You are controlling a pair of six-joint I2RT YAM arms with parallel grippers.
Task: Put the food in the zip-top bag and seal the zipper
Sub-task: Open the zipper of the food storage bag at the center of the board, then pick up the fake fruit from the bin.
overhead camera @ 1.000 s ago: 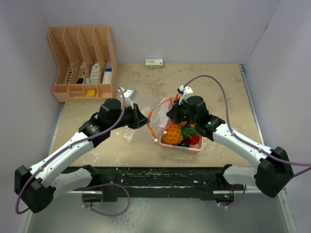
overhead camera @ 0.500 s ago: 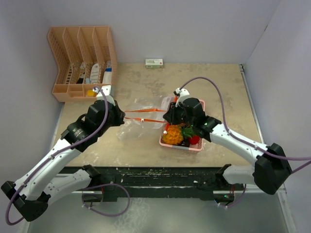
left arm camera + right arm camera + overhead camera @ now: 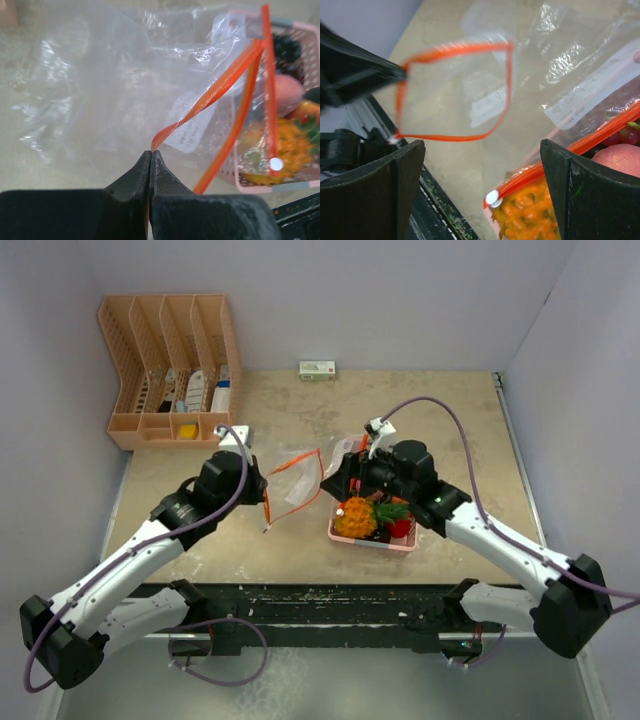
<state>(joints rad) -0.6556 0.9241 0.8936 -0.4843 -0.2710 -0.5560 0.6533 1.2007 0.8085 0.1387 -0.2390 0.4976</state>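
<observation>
On the tan tabletop (image 3: 450, 420), centre: the clear plastic zip-top bag with orange zipper strips (image 3: 297, 484) is no longer stretched taut between the two arms as it was half a second ago. Its mouth now sags into a slack orange loop hanging from the left side only. The left arm has shifted right, toward centre.

Left gripper (image 3: 150, 156): jaws pressed together, pinching the end of the orange zipper strip (image 3: 210, 97); film trails off beyond it.

Right gripper (image 3: 480, 150): has let go, fingers (image 3: 405, 170) spread as wide as they go, nothing between them. It hangs just beside the bag's far end, above the tray's edge.

Food is not bagged: orange toy pineapple with green leaves (image 3: 353, 519), pink peach (image 3: 287, 92), red piece (image 3: 400, 528) and dark grapes (image 3: 287, 47) all sit in the pink rectangular slotted tray (image 3: 372, 541). One end of the bag drapes over that tray, white slider (image 3: 275, 163) resting above the pineapple.
</observation>
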